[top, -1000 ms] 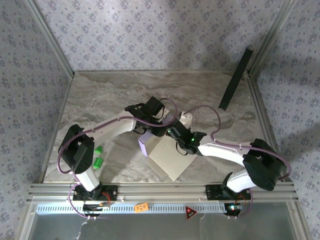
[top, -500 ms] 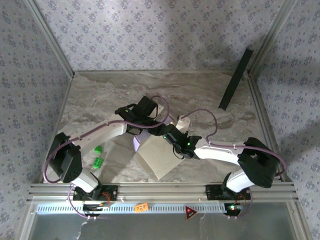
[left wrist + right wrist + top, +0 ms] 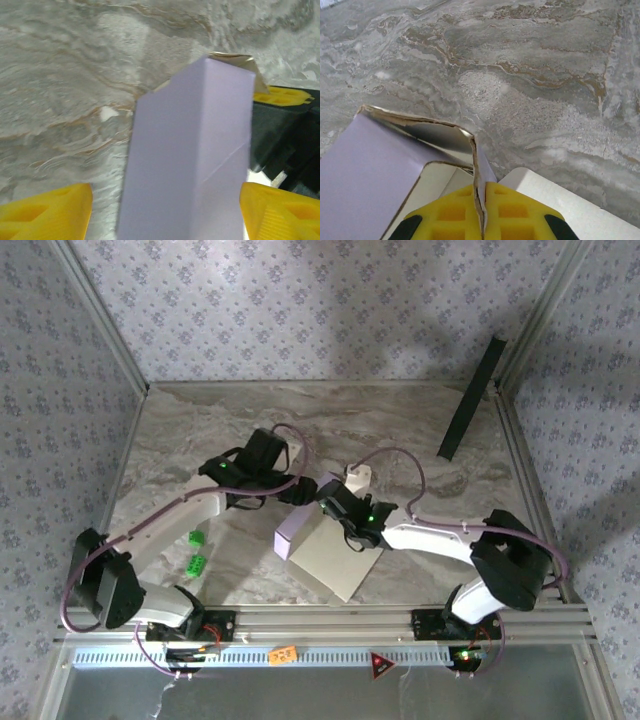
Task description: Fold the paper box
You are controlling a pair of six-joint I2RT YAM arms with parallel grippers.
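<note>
Right claw (image 3: pixel 480 192) tight on the paper box (image 3: pixel 375 165) flap; left claw (image 3: pixel 166 200) agape, arm outstretched.

Seen from the box (image 3: pixel 330 558), the left arm (image 3: pixel 180 508) blocks 8 o'clock and the right arm (image 3: pixel 430 535) blocks 4 o'clock. Green blocks (image 3: pixel 197 562) sit at 9. A black panel (image 3: pixel 470 398) leans at 2. The far table (image 3: pixel 330 415) at 12 is bare.
</note>
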